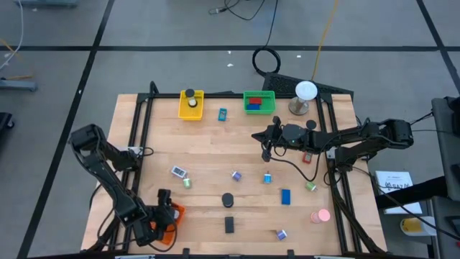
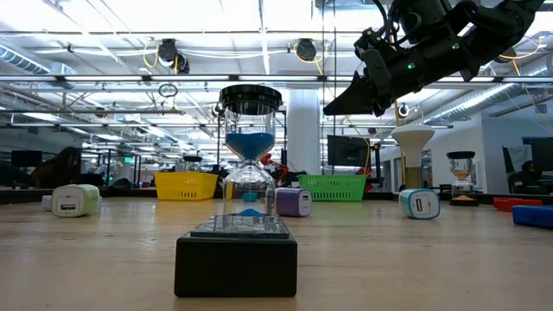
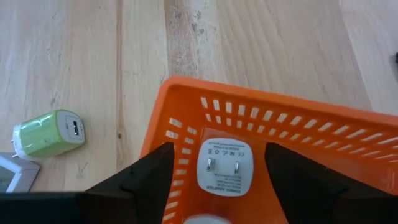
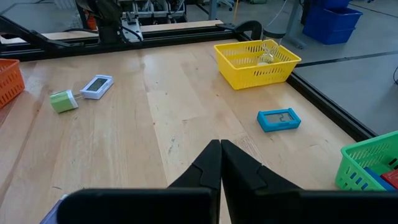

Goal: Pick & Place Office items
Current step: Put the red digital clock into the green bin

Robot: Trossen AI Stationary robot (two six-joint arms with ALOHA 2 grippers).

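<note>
One white charger [image 3: 222, 169] was seen lying flat in the orange basket [image 3: 292, 124], directly below and between the spread fingers of the left gripper [image 3: 217, 180]. The right gripper [image 4: 220, 163], pressed together, was held well apart, above the table's far side, nearer the blue clock [image 4: 279, 119].

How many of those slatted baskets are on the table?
3: yellow basket and green basket at the far edge, orange basket at the near left under the left gripper.

The orange basket [image 3: 292, 134] runs off the left wrist view's edge, and print on the white adapter [image 3: 223, 167] inside is unreadable.
</note>
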